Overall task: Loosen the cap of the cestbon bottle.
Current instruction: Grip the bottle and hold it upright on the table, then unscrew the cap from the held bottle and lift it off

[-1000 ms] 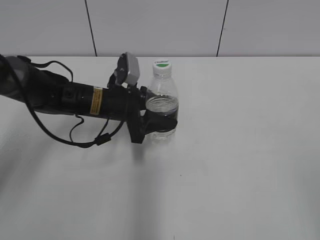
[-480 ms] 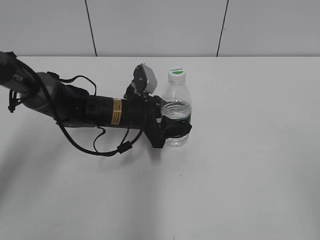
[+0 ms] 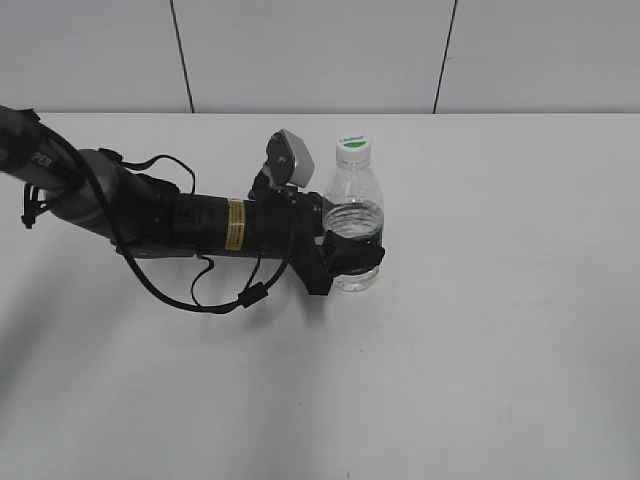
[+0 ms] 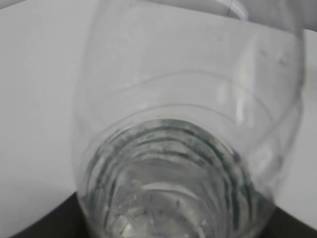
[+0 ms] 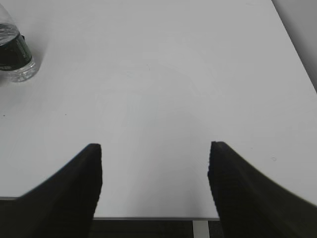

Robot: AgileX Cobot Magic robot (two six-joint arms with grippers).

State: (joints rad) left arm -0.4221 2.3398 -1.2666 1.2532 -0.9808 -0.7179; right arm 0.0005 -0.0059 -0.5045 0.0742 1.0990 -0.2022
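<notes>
Showing cap [image 3: 353,150] only outside

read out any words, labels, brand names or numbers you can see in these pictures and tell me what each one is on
Nothing reads clearly.
Small round white plastic cap on the clear plastic water bottle: green mark with tiny text, too small to read.
Bottle's dark label band: mostly behind the left gripper, no text legible.
Yellow sticker on the black left arm: print too small to read.
Grey upper arm segment: faint white lettering, unreadable.

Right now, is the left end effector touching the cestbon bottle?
Touching. The exterior view shows the left end effector clamped around the cestbon bottle at its label band, no gap visible.
</notes>
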